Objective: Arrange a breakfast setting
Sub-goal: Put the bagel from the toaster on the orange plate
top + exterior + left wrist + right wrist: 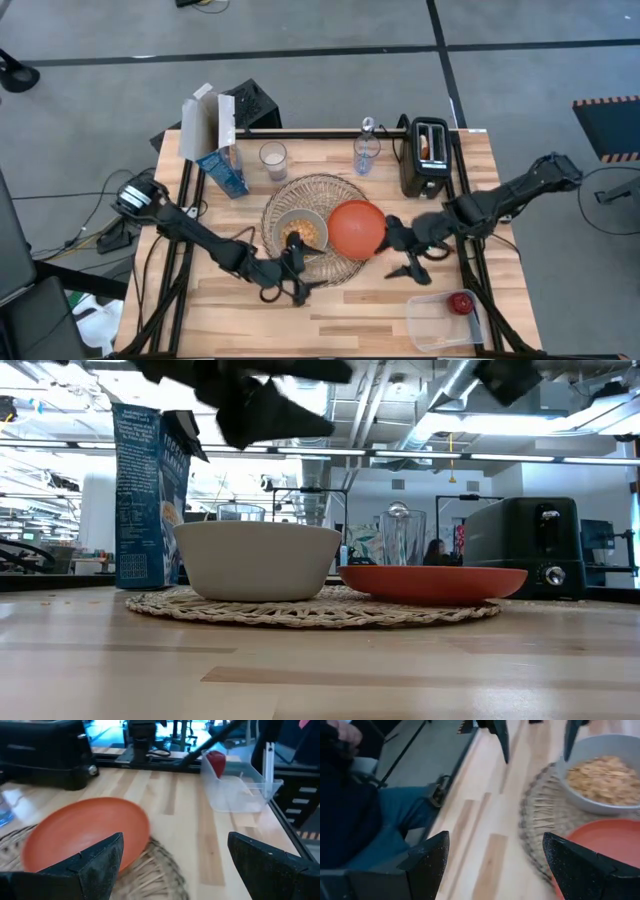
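A round woven mat (315,228) lies mid-table. On it rest a pale grey bowl (302,232) of cereal flakes and, to its right, an orange plate (357,228) that overhangs the mat's right edge. A small red apple (461,302) sits in a clear tub (440,322) at the near right. My left gripper (298,288) hovers open and empty near the mat's near edge; its wrist view shows the plate (85,835) and the apple (216,762). My right gripper (412,270) hovers open and empty just right of the plate. The spoon and the bagel do not plainly show.
A black toaster (430,155) stands at the far right, a water bottle (367,150) and a glass (272,160) behind the mat, and an open cereal box (215,140) at the far left. A seated person (350,795) is beyond the table's near edge.
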Motion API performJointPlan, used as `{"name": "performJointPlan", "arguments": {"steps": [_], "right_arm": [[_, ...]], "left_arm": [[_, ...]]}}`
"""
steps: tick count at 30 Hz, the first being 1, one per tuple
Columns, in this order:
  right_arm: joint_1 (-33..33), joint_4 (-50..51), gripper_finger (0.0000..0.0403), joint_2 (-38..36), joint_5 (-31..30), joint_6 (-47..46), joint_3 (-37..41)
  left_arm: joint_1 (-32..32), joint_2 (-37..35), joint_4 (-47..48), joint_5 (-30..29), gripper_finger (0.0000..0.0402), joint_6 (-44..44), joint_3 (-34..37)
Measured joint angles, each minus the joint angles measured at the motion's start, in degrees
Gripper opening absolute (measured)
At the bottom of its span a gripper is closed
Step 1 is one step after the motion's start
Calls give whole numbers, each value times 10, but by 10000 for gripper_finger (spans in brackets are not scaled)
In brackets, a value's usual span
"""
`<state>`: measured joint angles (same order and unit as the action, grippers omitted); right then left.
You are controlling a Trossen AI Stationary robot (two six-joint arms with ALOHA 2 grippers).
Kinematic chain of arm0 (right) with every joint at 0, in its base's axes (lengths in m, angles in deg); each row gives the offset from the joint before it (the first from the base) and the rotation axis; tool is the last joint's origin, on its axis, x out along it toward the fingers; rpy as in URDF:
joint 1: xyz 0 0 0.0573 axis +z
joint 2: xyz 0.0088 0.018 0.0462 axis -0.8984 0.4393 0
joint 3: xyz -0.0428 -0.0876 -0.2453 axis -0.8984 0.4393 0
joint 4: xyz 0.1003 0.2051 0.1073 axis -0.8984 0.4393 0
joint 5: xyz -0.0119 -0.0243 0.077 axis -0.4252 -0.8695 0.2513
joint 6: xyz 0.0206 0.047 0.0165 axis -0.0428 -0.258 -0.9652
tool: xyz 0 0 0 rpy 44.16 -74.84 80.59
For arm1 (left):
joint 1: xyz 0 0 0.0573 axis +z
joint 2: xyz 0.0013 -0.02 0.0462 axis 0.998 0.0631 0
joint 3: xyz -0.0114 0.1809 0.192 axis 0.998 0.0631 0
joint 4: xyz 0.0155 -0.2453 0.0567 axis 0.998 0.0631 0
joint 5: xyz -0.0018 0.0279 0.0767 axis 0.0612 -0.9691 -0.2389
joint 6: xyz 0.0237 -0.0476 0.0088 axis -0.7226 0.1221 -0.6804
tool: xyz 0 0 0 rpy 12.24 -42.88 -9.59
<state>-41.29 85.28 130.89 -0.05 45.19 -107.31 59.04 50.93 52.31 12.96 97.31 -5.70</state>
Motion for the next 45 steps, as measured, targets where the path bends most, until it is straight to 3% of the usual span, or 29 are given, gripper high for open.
{"name": "performJointPlan", "arguments": {"steps": [6,20,31,37,45], "right_arm": [[54,31,336,0,-29,-34,-4],[170,223,333,45,-74,-207,-129],[242,448,333,117,-40,-427,-181],[307,482,333,116,-32,-594,-171],[377,501,333,116,-32,-721,-155]], "left_arm": [[-13,48,74,-39,343,15,-87],[-57,92,43,-82,343,139,-88],[-86,94,10,-119,343,146,-88],[-87,94,7,-127,343,141,-88],[-66,94,6,-119,343,126,-88]]}}
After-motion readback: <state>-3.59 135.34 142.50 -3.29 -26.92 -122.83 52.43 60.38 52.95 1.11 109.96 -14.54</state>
